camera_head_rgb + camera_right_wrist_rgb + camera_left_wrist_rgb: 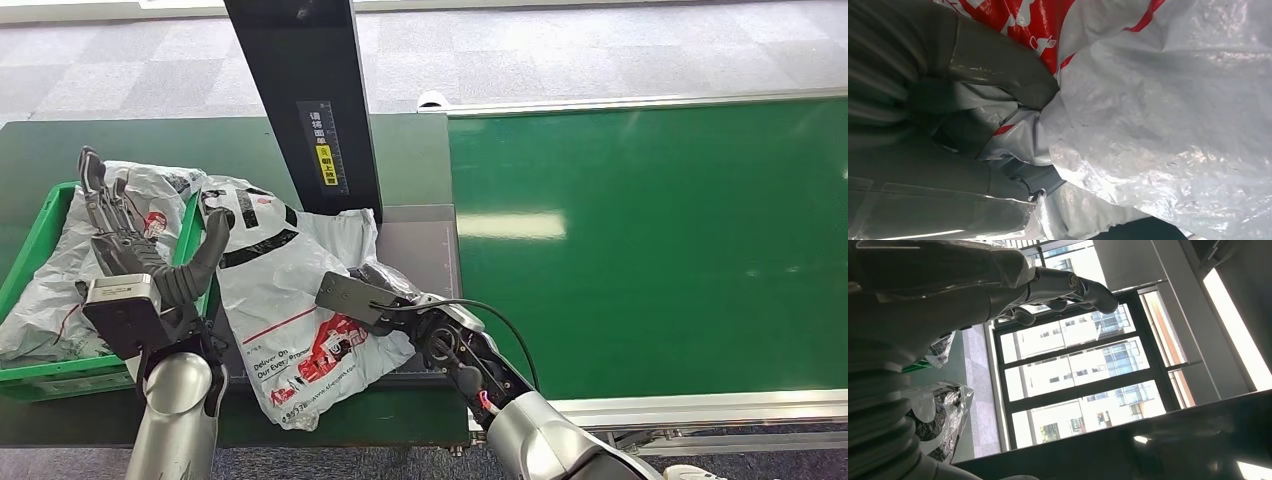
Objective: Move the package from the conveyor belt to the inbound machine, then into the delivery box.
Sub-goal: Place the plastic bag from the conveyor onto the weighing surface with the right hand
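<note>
- Your landmark is the black post [305, 100] of the inbound machine, standing upright at top centre of the head view; its top is cut off by the frame.
- The post carries a dark label with pale characters too small to read and a small yellow patch below them.
- The package [290, 300] is a crinkled grey-white plastic mailer lying at the foot of the post, on the machine's grey plate [425, 250] and spilling over the plate's near edge.
- Its print shows thick black strokes, red graphics, and the words "Deliver On", then a line you can only partly read.
- Your right hand [385, 285] rests on the package's edge near the post's foot. Its fingers are hidden behind the wrist camera in the head view.
- In the right wrist view, the thumb [998, 65] and a dark finger pinch a bunched fold of the glossy film, so this hand is grasping the package.
- Your left hand [125, 235] is raised well to the left of the post, fingers close together and partly curled, holding nothing.
- Behind that hand sits a green crate [40, 375] holding another grey mailer [60, 270], partly hidden by the arm.
- Right of the post lies the smooth green belt [650, 240], shiny with glare.
</note>
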